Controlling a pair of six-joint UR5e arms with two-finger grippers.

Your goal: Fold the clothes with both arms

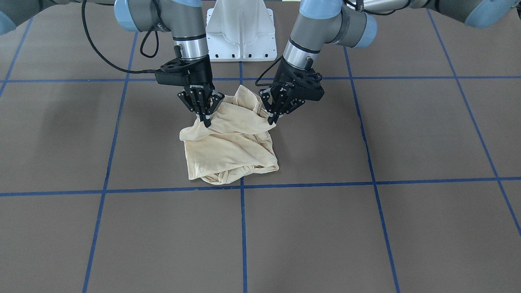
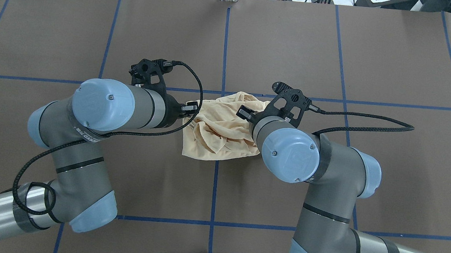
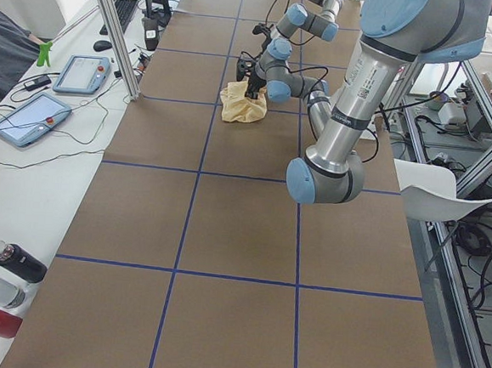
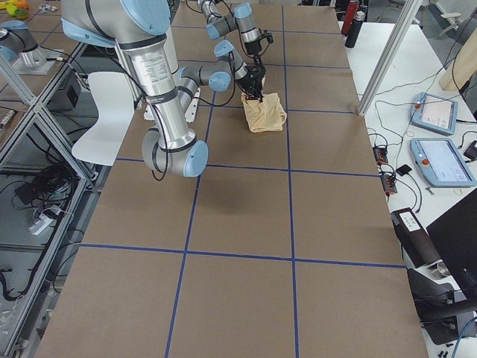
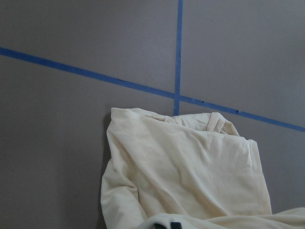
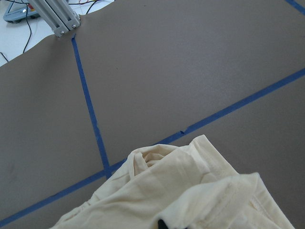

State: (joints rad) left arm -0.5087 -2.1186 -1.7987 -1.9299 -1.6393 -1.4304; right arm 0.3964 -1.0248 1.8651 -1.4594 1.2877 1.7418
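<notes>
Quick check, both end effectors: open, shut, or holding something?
Left end effector: closed, pinching an edge of the shirt.
Right end effector: closed, pinching the same shirt at its other side.

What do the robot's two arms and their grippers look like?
Both the left arm and right arm are grey metal tubes with rounded light blue joint caps. Each ends in a black gripper, the left gripper and right gripper, with two slim fingers. A black braided cable runs to each wrist; the right gripper bears white ROBOTIQ lettering.
</notes>
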